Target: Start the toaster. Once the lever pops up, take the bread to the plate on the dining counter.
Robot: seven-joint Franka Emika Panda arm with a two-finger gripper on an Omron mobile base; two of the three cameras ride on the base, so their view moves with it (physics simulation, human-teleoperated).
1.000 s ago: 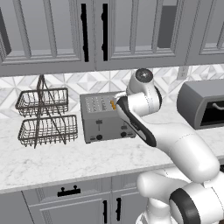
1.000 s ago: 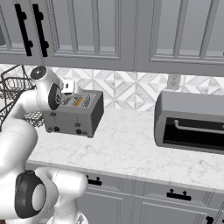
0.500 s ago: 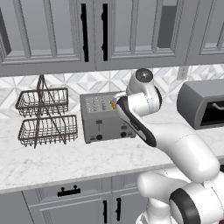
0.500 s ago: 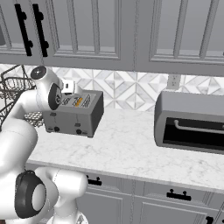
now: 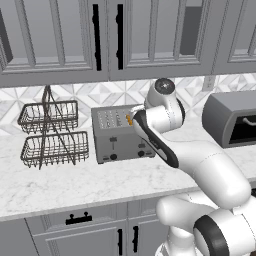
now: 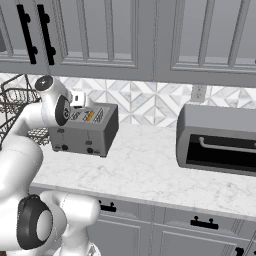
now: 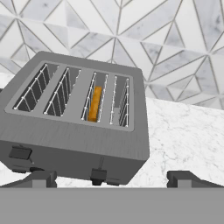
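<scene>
At the far left of the left base view, a two-tier wire basket rack (image 5: 50, 134) is seen standing on the marble desk (image 5: 75, 185), well clear of the desk's front edge. Just to its right the toaster (image 5: 120, 134) is set, close to the patterned backsplash, its two levers and dark knobs turned toward the front. From the hand view, the bread (image 7: 94, 103) is seen edge-on as a thin orange strip sunk in the third slot from the left — the other three slots are shown bare. The pincer (image 7: 109, 180) is held above and just in front of the toaster's lever side, its fingertips (image 7: 39, 179) spread wide with nothing between them. In the right base view the toaster (image 6: 86, 130) is partly covered by the arm's head. Further right, apart from the toaster, a larger dark-grey rounded appliance (image 5: 231, 118) is placed on the same desk, below the grey wall cabinets (image 5: 115, 37).
</scene>
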